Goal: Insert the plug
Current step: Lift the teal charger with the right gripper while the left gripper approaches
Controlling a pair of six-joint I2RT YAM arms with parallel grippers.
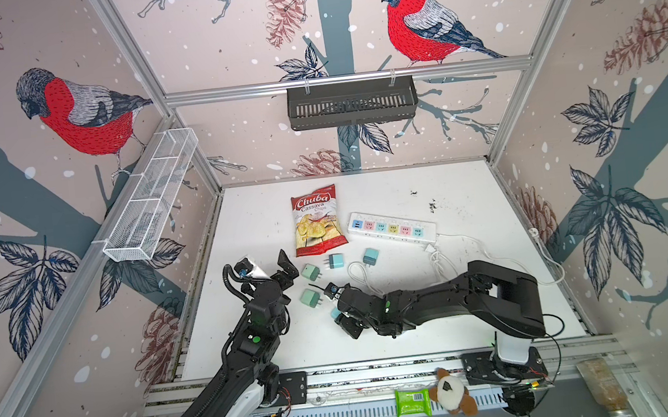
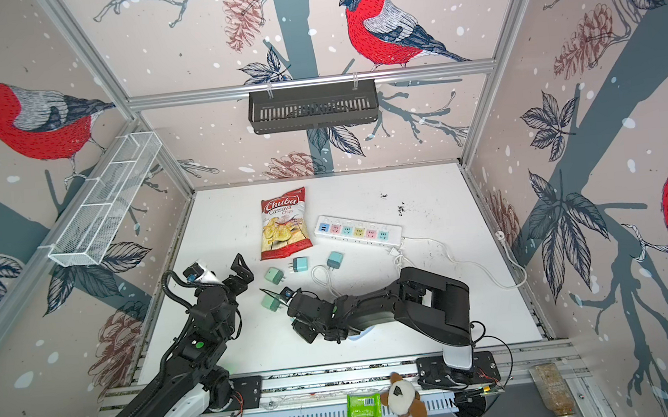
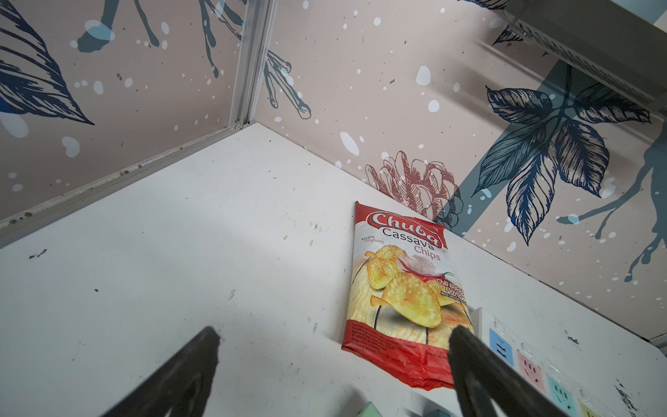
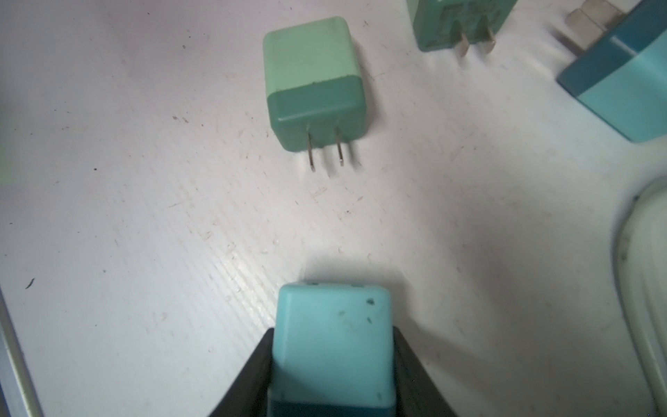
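Note:
In the right wrist view my right gripper is shut on a light blue plug, its black fingers pressing both side faces just above the white table. In a top view that plug shows as a small blue block at the gripper, near the table's front middle. The white power strip with pastel sockets lies behind, to the right. My left gripper hangs open and empty, left of the loose plugs; its fingers frame bare table.
Loose plugs lie ahead: two green and two blue. A chips bag lies left of the strip. The strip's white cable loops across the right side of the table.

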